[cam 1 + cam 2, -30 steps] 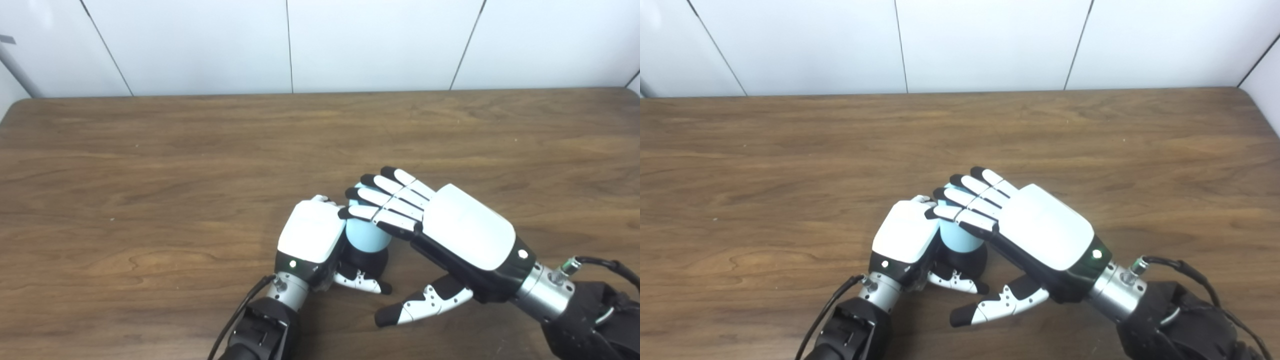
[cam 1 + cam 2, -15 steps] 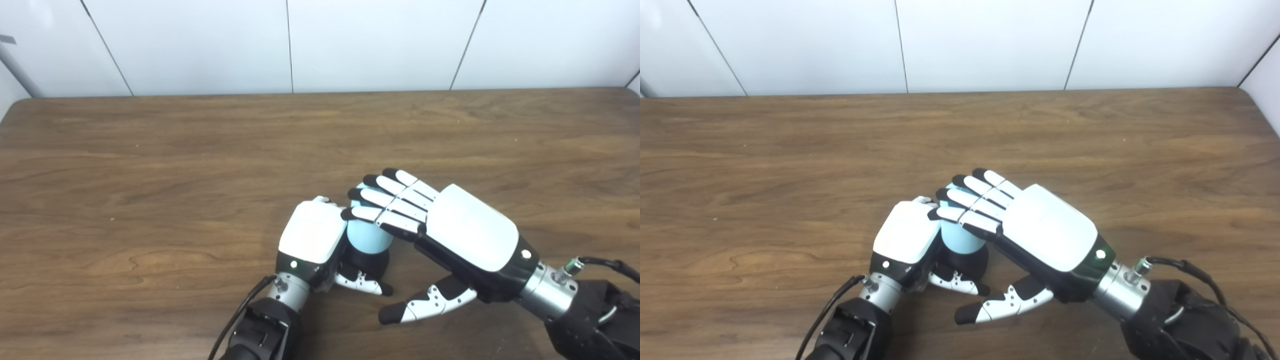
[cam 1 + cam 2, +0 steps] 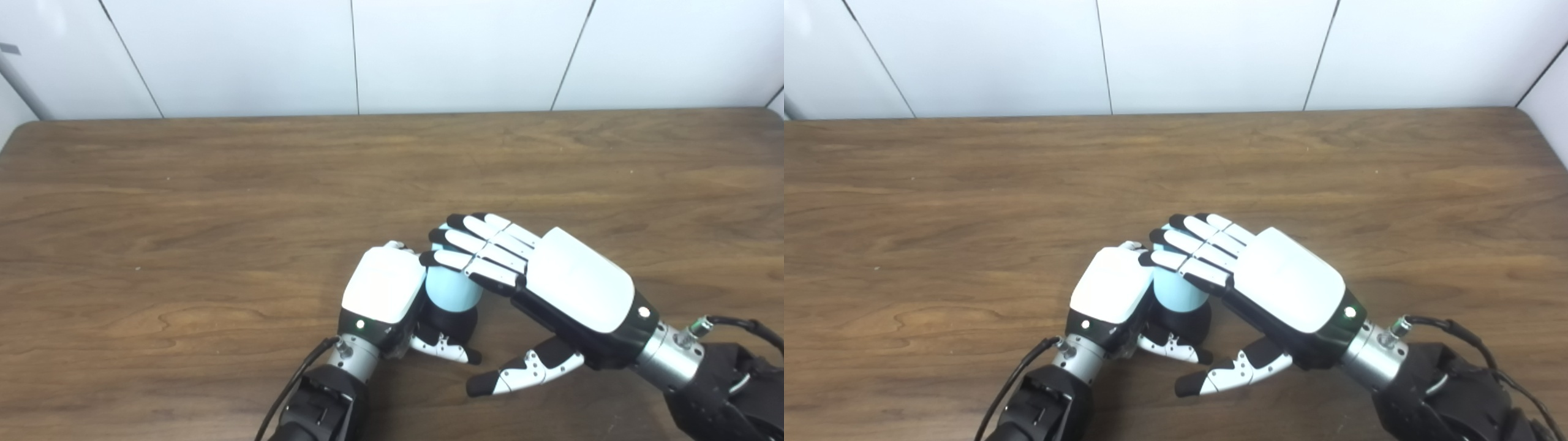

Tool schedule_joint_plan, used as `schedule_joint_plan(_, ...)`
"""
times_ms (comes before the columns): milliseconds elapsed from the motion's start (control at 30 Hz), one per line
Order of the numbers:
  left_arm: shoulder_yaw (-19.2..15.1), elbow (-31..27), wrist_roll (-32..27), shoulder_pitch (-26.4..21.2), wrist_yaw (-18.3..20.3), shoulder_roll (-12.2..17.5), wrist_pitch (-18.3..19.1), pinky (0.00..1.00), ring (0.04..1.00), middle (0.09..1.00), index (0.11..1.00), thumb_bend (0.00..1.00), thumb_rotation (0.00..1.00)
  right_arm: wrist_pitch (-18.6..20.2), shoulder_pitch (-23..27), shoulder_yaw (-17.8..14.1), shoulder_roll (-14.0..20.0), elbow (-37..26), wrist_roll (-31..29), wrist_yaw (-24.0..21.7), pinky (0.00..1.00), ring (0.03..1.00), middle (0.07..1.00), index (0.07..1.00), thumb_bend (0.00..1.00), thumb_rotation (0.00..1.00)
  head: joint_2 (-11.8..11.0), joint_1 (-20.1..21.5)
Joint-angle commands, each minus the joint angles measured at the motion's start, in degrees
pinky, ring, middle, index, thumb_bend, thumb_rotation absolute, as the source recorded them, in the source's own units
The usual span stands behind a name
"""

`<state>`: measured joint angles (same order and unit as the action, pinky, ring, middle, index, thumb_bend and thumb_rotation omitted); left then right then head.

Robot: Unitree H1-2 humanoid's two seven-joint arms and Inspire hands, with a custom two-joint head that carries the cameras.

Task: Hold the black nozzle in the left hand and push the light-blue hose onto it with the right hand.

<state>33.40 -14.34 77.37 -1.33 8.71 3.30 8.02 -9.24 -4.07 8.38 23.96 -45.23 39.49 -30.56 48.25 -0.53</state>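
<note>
While the left robot hand [image 3: 384,288] curls round the black nozzle [image 3: 450,321] near the front of the wooden bench [image 3: 184,202], the left eye view shows the light-blue hose [image 3: 452,288] standing upright on that nozzle. From the right eye view, the right robot hand [image 3: 1274,282] lies flat with fingers [image 3: 1188,245] extended across the hose top, thumb [image 3: 1234,373] hanging free below, gripping nothing.

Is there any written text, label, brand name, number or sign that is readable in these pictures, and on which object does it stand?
None: no readable text, label, brand or number shows on the left hand, the right hand, the light-blue hose, the black nozzle, the table or the wall panels.
</note>
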Motion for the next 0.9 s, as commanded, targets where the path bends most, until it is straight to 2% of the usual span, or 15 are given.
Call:
schedule_joint_plan(0, -0.09, -0.22, 1.12, 0.37, 0.76, 0.77, -0.18, 0.75, 0.588, 0.509, 0.472, 0.52, 0.00, 0.87, -2.43, 0.07, 2.64, 3.28, 1.76, -3.13, 0.91, 0.939, 0.913, 0.874, 0.53, 0.90, 0.06, -0.05)
schedule_joint_plan(467, -0.29, -0.76, 0.73, 0.46, 1.07, 0.63, -0.21, 0.74, 0.581, 0.503, 0.475, 0.52, 0.00, -1.29, -4.69, 1.03, 3.87, 4.49, 2.88, -0.19, 0.91, 0.921, 0.888, 0.853, 0.55, 0.88, 0.59, -0.04)
schedule_joint_plan(867, -0.50, -0.91, 0.65, 0.52, 1.20, 0.51, -0.40, 0.75, 0.587, 0.499, 0.479, 0.52, 0.00, -0.69, -6.49, 1.52, 4.29, 4.17, 3.92, 0.31, 0.91, 0.917, 0.888, 0.861, 0.55, 0.87, 0.93, 0.13)
